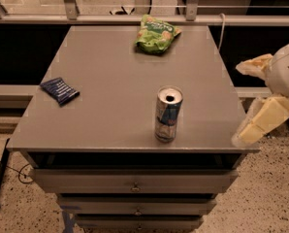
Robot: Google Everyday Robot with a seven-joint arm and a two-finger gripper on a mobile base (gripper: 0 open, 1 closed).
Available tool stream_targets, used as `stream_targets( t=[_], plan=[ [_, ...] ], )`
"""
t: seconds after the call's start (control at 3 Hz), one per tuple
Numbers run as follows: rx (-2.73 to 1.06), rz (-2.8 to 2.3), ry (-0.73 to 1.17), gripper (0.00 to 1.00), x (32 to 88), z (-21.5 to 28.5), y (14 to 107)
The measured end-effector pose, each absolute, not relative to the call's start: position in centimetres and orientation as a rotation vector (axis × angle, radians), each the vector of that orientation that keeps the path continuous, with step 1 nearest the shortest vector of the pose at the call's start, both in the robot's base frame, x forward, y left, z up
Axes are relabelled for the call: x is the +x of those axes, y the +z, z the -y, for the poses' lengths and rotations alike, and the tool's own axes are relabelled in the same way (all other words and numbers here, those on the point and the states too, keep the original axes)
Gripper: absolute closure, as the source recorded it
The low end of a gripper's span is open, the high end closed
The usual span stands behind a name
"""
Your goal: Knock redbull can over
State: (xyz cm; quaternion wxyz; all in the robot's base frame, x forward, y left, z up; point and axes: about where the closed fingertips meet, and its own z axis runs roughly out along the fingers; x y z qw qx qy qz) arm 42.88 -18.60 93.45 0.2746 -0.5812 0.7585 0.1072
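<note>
Grey worktop [110, 81] bears the upright redbull can [168, 114], lying left of the wide-spread hand [242, 102] at right edge.

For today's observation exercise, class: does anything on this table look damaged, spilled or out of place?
Only the redbull can: standing upright near the table's front edge, its side looks slightly dented. Nothing is spilled. The gripper hangs open beside the table's right edge, touching nothing.

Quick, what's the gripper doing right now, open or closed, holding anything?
Gripper: open, holding nothing, just off the right edge of the table, apart from the upright redbull can.
</note>
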Motion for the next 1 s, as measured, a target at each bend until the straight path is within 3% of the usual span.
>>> stream_targets(
  t=[1.0],
  plan=[
    [-1.362, -1.628, 0.760, 0.00, 44.4, 9.1, 89.0]
  ],
)
